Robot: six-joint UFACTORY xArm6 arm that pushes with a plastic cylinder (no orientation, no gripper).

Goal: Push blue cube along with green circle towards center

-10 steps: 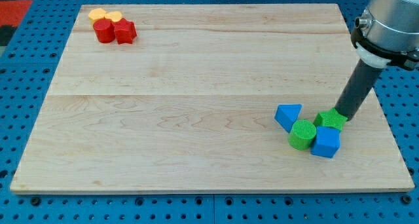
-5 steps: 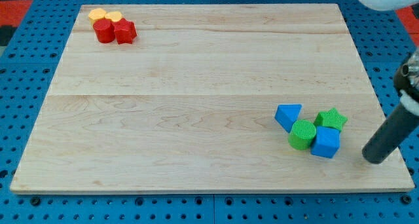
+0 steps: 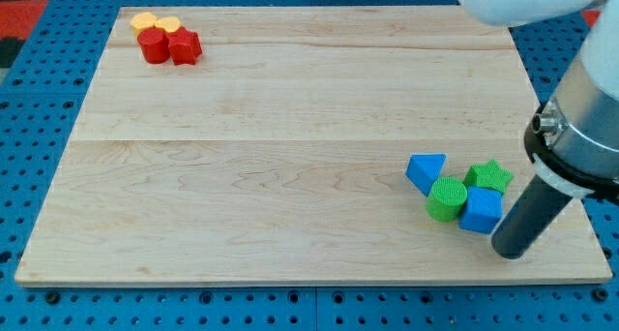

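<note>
Rod end, my tip, sits on the wooden board near its bottom-right corner, just beside the blue cube on the cube's lower-right side; contact or a hairline gap, cannot tell. No jaws on this rig, so nothing is gripped, it is a bare pushing rod.

Blue cube touches the green circle on its left. Both lie in the bottom-right area of the board, well apart from the center. A green star touches the cube from above, and a blue triangle touches the circle at its upper left.

Risks, as judgement:
- Tip is off the cube's corner, so a push may spin the cube instead of sliding it, and the tip could slip past along its bottom face.
- Cube and circle meet on a curved side; the circle may roll off the line and get left behind or squirt toward the bottom edge.
- Star and triangle are packed against the pair; a push up-left will likely drag them along too, especially the triangle, which sits right in the path to center.
- Bottom edge of the board is near; a glancing push could send a block toward it.

Far top-left corner: two red blocks and two yellow blocks, clustered, out of the way.

No brands, labels or readable writing visible anywhere.
</note>
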